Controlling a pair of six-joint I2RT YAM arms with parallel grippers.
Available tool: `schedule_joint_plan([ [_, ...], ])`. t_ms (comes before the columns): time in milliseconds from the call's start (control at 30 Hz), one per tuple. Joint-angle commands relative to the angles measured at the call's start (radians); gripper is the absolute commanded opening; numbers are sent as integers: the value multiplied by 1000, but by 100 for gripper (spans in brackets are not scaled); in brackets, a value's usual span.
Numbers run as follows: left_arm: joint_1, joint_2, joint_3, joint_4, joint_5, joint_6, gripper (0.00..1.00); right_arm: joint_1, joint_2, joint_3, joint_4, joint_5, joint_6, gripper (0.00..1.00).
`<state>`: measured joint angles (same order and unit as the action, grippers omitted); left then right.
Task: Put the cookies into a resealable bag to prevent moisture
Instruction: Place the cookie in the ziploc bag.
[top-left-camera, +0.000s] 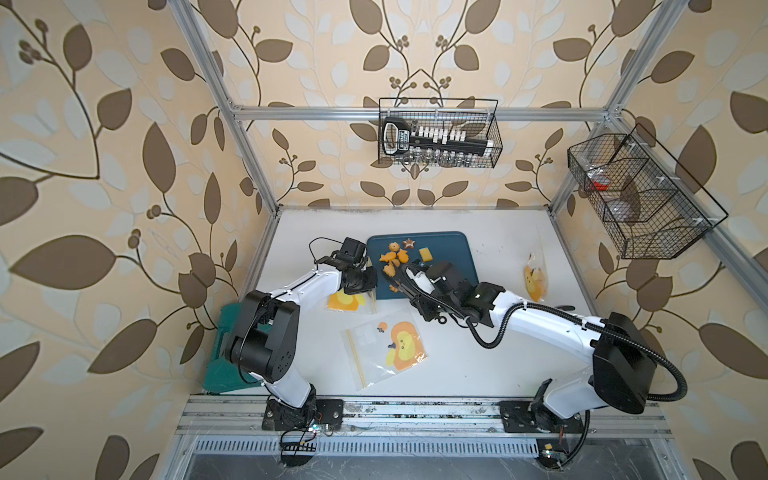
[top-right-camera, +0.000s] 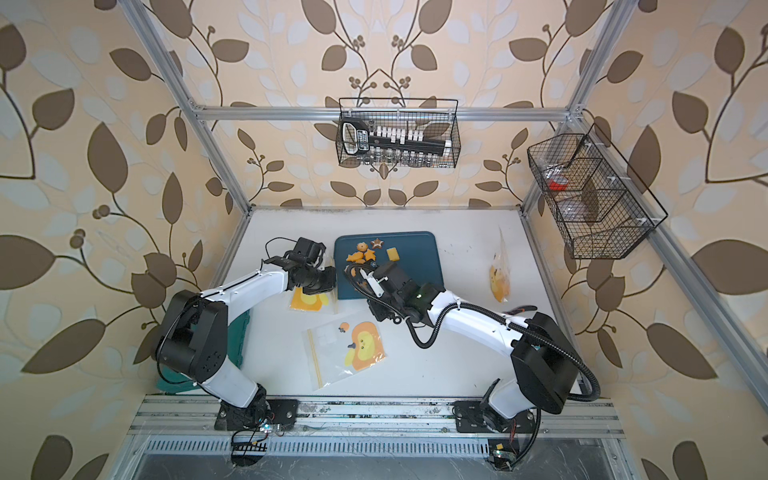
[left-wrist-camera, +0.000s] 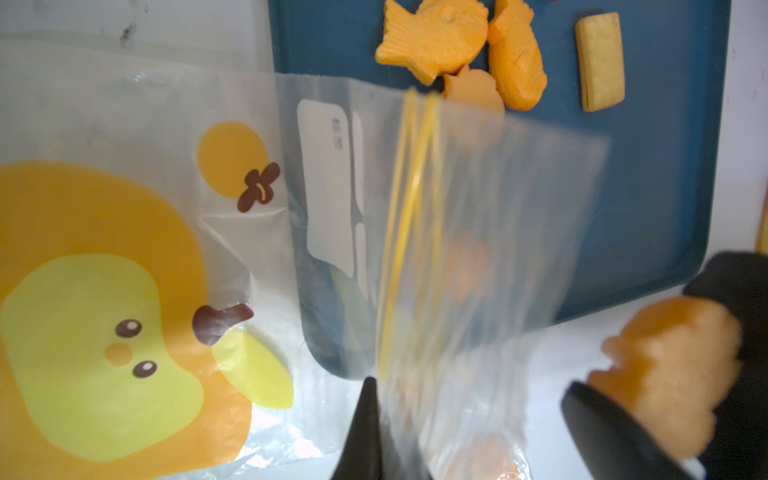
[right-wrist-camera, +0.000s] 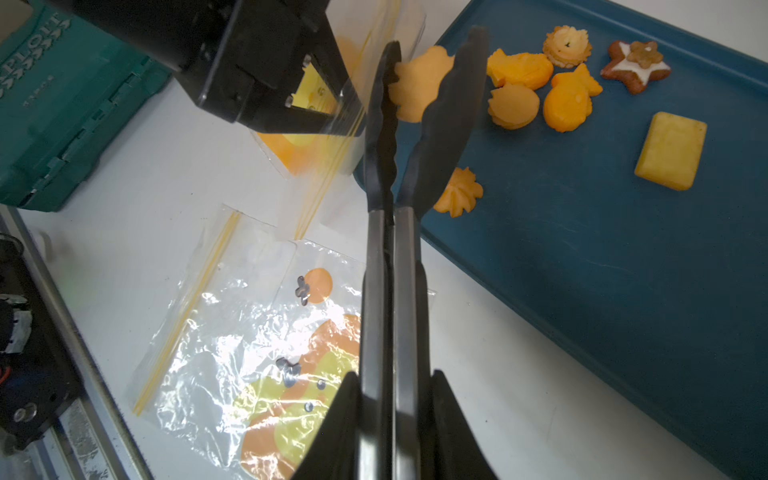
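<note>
Several orange-yellow and brown cookies (right-wrist-camera: 519, 70) lie on the blue tray (right-wrist-camera: 582, 249), also seen in both top views (top-left-camera: 392, 257) (top-right-camera: 361, 253). My right gripper (right-wrist-camera: 394, 374) is shut on the steel handles of black tongs (right-wrist-camera: 384, 137). The tong tips pinch one orange cookie (right-wrist-camera: 417, 85) beside the bag's mouth. My left gripper (left-wrist-camera: 382, 399) is shut on the edge of a clear resealable bag (left-wrist-camera: 478, 208) with yellow zip lines, holding it up at the tray's near left corner. In the left wrist view the pinched cookie (left-wrist-camera: 665, 374) shows beside the bag.
A second printed bag (top-left-camera: 386, 345) lies flat in front of the tray. A third bag (top-left-camera: 534, 278) lies right of the tray. A green case (top-left-camera: 220, 353) sits at the table's left edge. Two wire baskets (top-left-camera: 440, 133) (top-left-camera: 640, 195) hang on the frame.
</note>
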<state>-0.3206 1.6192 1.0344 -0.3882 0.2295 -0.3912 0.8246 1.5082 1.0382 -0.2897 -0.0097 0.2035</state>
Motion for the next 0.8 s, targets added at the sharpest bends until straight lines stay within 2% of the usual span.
schedule_joint_plan([
  [0,3,7,30,20,33,23,0,5,-11,20,36,-67,23,21],
  [767,3,28,32,25,61,34,0,16,46,38,87,-125,61,19],
])
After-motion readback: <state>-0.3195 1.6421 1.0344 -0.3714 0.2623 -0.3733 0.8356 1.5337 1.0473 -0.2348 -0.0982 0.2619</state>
